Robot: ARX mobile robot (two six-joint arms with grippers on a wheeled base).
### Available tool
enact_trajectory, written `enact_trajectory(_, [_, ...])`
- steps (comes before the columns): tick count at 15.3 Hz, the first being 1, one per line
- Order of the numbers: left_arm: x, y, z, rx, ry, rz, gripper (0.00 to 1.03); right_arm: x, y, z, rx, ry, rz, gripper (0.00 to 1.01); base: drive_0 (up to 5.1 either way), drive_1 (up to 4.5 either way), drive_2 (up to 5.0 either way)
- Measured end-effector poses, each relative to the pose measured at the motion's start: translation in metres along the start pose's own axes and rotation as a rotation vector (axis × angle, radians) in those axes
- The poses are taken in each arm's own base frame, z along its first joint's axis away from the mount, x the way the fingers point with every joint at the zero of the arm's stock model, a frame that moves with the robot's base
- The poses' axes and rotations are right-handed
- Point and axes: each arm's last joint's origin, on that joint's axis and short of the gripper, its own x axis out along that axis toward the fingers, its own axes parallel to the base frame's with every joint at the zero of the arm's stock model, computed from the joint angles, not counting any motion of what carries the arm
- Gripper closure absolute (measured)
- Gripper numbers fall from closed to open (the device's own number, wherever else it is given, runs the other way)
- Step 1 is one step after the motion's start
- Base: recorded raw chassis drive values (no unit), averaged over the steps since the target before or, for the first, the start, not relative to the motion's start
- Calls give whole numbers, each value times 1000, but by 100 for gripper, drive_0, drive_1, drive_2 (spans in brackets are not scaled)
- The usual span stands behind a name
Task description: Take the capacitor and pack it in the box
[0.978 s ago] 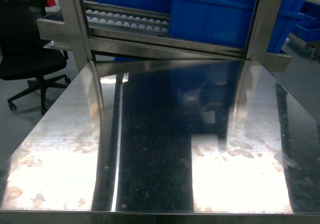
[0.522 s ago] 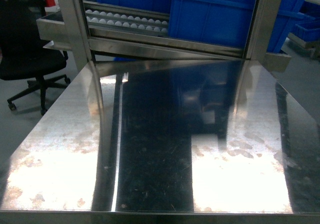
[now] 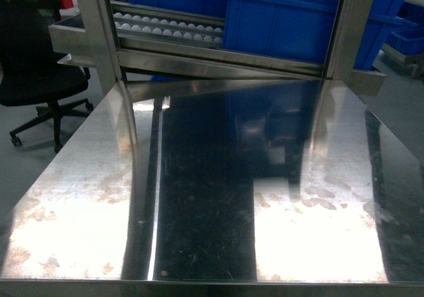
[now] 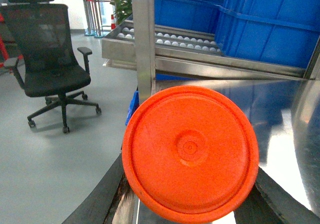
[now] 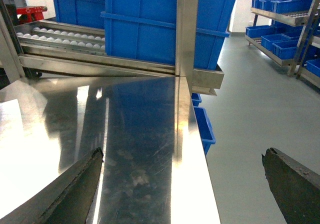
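The capacitor (image 4: 190,151) fills the left wrist view as a round orange face seen end-on, held above the left edge of the steel table (image 4: 295,119). My left gripper (image 4: 190,206) is shut on it, and one dark finger (image 4: 100,201) shows on each side of it. In the right wrist view my right gripper (image 5: 182,154) stands open and empty above the right edge of the table (image 5: 140,134). Neither gripper appears in the head view, which shows only the bare shiny table top (image 3: 212,197). The box is out of view.
Behind the table stand steel frame posts (image 3: 99,32), a roller conveyor (image 3: 165,26) and big blue crates (image 3: 291,18). A black office chair (image 3: 36,58) is on the floor at the left. More blue crates (image 5: 202,121) sit by the table's right side.
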Motion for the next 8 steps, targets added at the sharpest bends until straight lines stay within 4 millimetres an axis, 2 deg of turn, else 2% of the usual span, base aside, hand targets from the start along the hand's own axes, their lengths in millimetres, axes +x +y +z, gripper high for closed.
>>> enact_trajectory(4, [-8,0,-11,0,18,0,60,0,0,0,0,0,0,3,0,0,0])
enact_trajectory(8, [-14,0,-11,-1,4,0,60,0,0,0,0,0,0,3,0,0,0])
